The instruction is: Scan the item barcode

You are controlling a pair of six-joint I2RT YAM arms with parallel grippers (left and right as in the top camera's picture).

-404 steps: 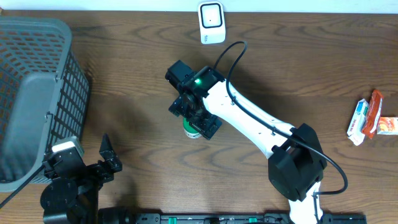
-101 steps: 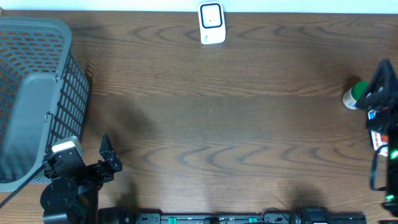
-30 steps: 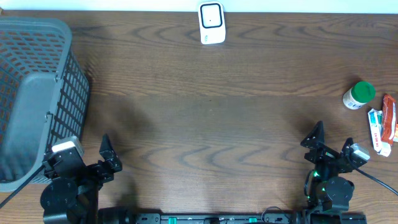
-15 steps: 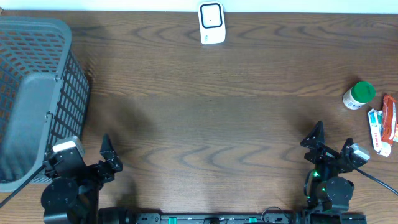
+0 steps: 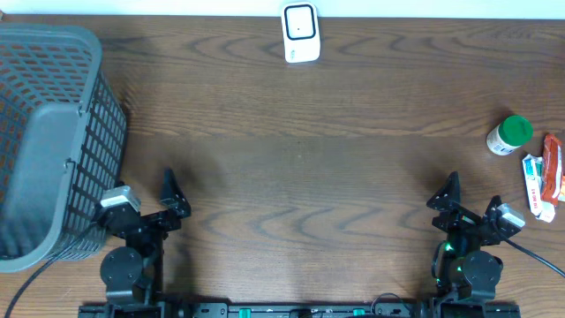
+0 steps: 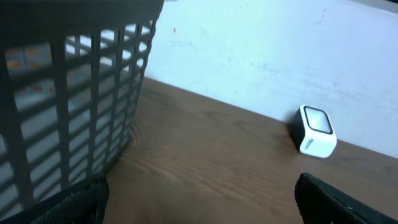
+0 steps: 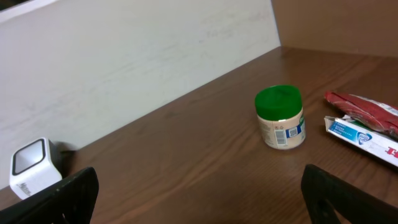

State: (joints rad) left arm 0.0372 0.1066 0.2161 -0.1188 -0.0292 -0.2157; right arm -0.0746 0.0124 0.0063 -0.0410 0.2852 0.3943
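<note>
Since half a second ago your left gripper [image 5: 146,200] has slid forward and to the right along the near edge of the dark wooden table [image 5: 291,177], and it now sits just beside the lower corner of the grey plastic mesh basket [image 5: 99,115]; your right gripper [image 5: 477,205] has not shifted. Both pairs of fingers stand wide apart and hold nothing: in the left wrist view the black fingertips [image 6: 74,200] frame bare tabletop, and the right wrist view shows the same [image 7: 62,194]. The small white jar with the green lid [image 5: 509,134] stands upright near the right edge of the table, well apart from either gripper, with its printed label turned toward your right wrist camera, though the print is too small to read. Just to its right lie a flat red packet [image 5: 554,163] and a white-and-blue carton [image 5: 535,184], side by side and close to the jar without touching it. The white box-shaped scanner [image 5: 300,33] rests at the far edge in the middle, far from the jar.
</note>
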